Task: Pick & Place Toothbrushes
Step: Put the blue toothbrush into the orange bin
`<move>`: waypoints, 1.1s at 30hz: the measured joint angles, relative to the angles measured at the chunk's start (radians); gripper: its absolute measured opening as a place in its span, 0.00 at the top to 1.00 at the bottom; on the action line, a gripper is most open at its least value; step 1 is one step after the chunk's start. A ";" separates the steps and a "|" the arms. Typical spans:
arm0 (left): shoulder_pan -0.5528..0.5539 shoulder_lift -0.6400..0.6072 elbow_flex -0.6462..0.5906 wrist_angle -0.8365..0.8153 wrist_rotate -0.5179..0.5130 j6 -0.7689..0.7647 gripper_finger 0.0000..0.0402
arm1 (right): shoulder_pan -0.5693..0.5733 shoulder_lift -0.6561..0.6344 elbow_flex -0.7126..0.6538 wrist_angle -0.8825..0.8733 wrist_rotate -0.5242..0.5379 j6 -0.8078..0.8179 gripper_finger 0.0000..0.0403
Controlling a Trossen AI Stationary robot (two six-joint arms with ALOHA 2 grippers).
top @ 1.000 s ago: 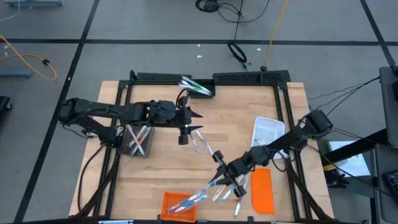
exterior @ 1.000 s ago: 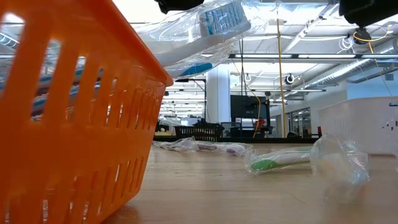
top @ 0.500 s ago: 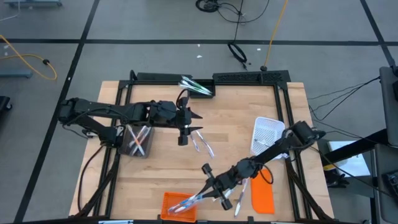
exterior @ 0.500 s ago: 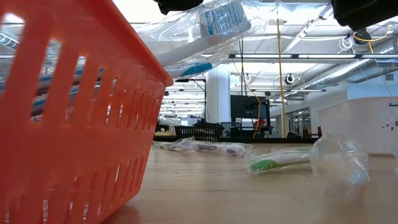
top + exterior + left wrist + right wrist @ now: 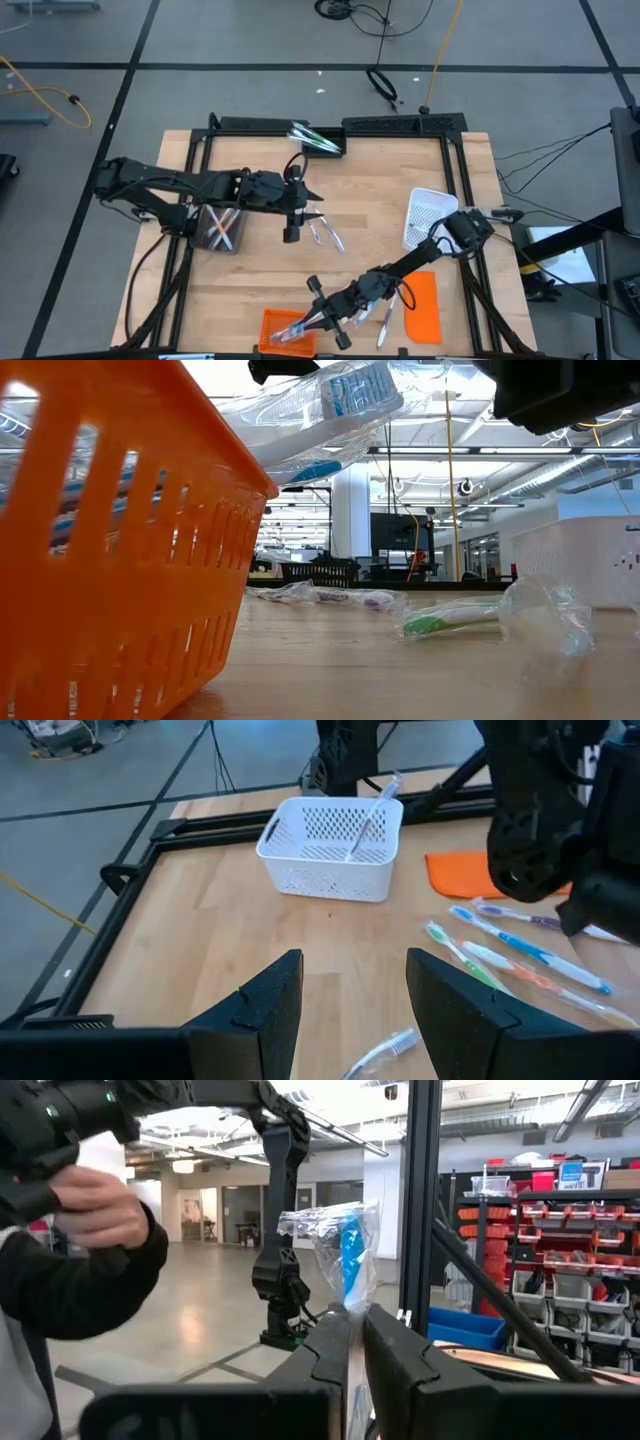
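Note:
My right gripper [image 5: 322,316] is shut on a plastic-wrapped toothbrush [image 5: 345,1260] with a blue head, right beside the orange basket [image 5: 270,322] at the near edge. More wrapped toothbrushes [image 5: 335,405] stick out over the basket's rim [image 5: 215,450]. My left gripper [image 5: 291,226] hangs open over the table's middle, above loose toothbrushes [image 5: 326,233]. Other toothbrushes [image 5: 500,958] lie by the orange lid [image 5: 424,306]. My right gripper pinches the wrapped toothbrush's lower handle [image 5: 348,1312] between its two fingers [image 5: 395,1355]. The brush runs on along the fingers and stands out past their tips, head end outward. The fingers come slanting from the table's right side. The brush is clear of the table.
A white mesh basket [image 5: 430,213] with one toothbrush stands at the right. A clear bin [image 5: 222,226] of toothbrushes sits at the left, and a bundle [image 5: 314,138] lies at the far edge. A person's sleeve and hand [image 5: 95,1230] show beyond the table.
My right gripper has gone down and toward the table's near left, up to the orange basket, carrying the wrapped toothbrush with its fingers shut.

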 joint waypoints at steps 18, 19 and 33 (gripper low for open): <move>-0.008 0.000 0.000 -0.042 -0.003 -0.003 0.55 | -0.004 0.000 0.001 -0.070 -0.001 -0.023 0.68; -0.008 0.000 0.000 -0.041 -0.003 -0.003 0.55 | -0.004 0.000 0.001 -0.069 -0.001 -0.022 0.67; -0.008 0.000 0.000 -0.044 -0.004 -0.011 0.55 | -0.007 -0.097 -0.013 -0.277 0.022 -0.041 0.68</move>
